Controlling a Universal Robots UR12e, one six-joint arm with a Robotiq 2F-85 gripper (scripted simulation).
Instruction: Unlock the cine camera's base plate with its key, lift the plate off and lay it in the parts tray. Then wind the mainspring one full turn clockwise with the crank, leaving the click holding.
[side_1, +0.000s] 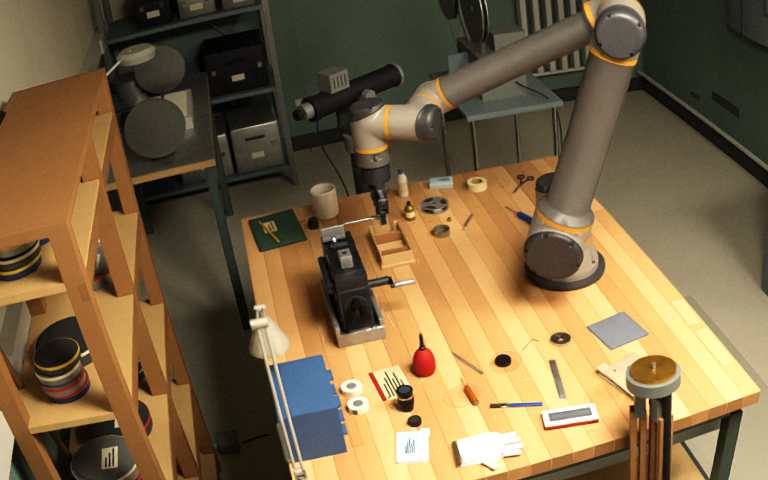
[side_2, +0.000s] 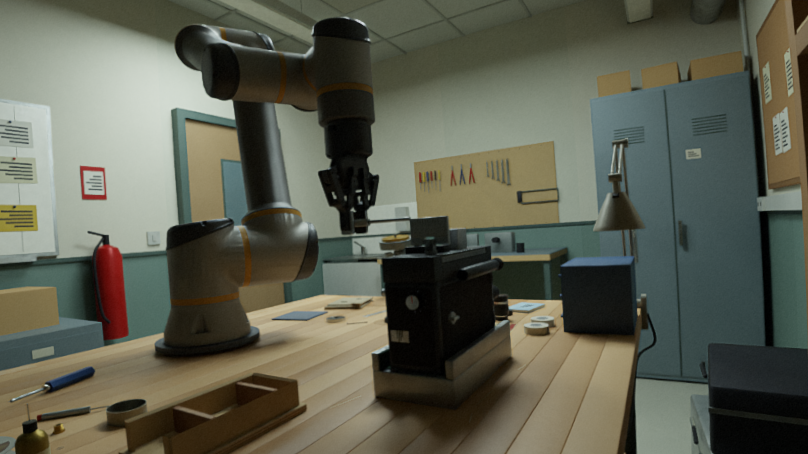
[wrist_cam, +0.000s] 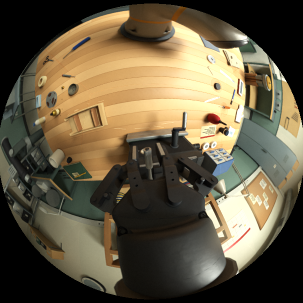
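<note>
At the far left of the workbench the black cine camera stands in a grey metal cradle, with its winding crank sticking out sideways. A grey block, the base plate, sits at the camera's upper end, and a thin metal key handle runs out from it. My gripper hangs straight down over the tip of that handle, open, with the handle lying between the fingers and nothing held. The wooden parts tray lies just beside the camera, empty.
The bench's far edge lies just behind the gripper, with a beige cup and a green mat near it. Small bottles, a film reel and a tin lie beyond the tray. A desk lamp and blue box stand nearer.
</note>
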